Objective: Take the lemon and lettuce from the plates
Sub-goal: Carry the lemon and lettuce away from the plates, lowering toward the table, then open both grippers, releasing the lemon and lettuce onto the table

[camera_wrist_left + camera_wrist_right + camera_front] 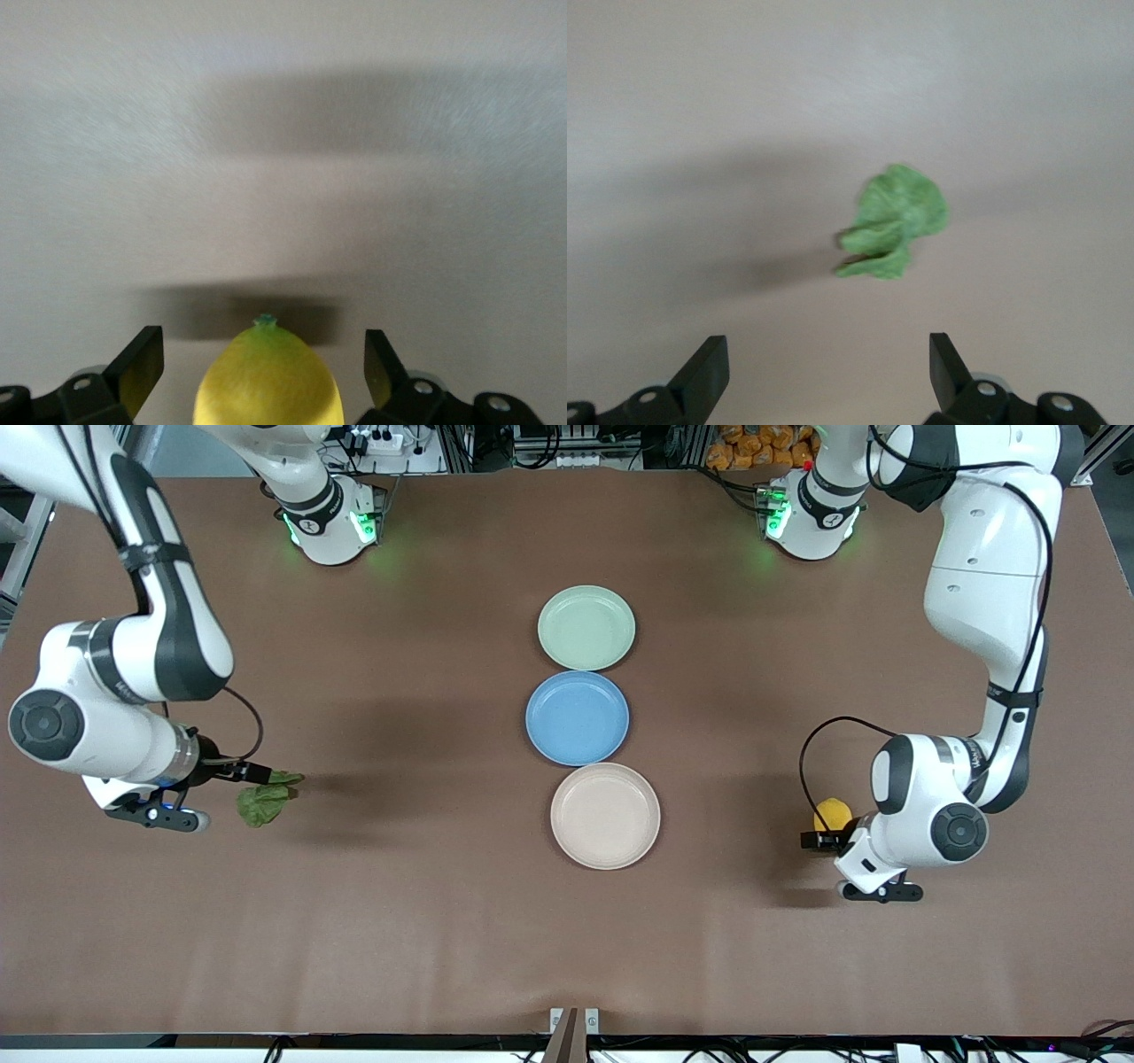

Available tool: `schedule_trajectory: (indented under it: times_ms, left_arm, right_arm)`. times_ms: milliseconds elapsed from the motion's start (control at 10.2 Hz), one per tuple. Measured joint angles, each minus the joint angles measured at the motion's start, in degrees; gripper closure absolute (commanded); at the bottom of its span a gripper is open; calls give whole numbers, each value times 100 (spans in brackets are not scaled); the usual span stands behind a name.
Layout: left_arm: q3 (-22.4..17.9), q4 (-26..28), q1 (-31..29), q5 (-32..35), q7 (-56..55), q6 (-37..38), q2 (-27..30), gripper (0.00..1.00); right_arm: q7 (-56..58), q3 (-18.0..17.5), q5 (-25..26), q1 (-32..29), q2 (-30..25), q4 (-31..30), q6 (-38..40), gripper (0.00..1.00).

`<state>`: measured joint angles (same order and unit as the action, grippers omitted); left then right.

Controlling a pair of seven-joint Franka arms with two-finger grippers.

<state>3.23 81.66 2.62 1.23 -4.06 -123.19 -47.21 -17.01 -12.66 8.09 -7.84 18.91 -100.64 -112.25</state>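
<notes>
Two Tools Spread Wide, Fruit and Leaf on the Tabletop

Two arms reach over the brown tabletop (399,921), one at each end. Down the middle runs a row of three plates: the mint green plate (586,627) farthest from the front camera, the blue plate (577,717) between, the beige plate (605,815) nearest, all of them bare. Toward the right arm's end, the right tool (828,372) hovers with its fingers apart, gripping nothing, and the lettuce (264,800) lies on the tabletop just beside it. Toward the left arm's end, the left tool (263,367) is released too; the lemon (833,813) sits between its spread fingers, and neither finger touches it in the left wrist view.
</notes>
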Motion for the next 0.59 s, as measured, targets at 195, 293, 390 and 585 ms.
schedule_trajectory:
  times_ms: [195,293,390,585]
  left_arm:
    - [-10,-74,-21,11,14,371,359,0]
    - [-12,-88,-32,17,19,581,609,0]
    - [-14,-93,-40,21,20,774,851,0]
    - [-16,-129,-84,27,23,1137,1372,0]
  right_arm:
    - [-10,1,-4,352,-357,85,66,0]
    - [101,0,-2,387,-549,147,189,0]
    - [427,16,2,384,-725,249,317,0]
    - [1123,154,0,382,-1115,519,724,0]
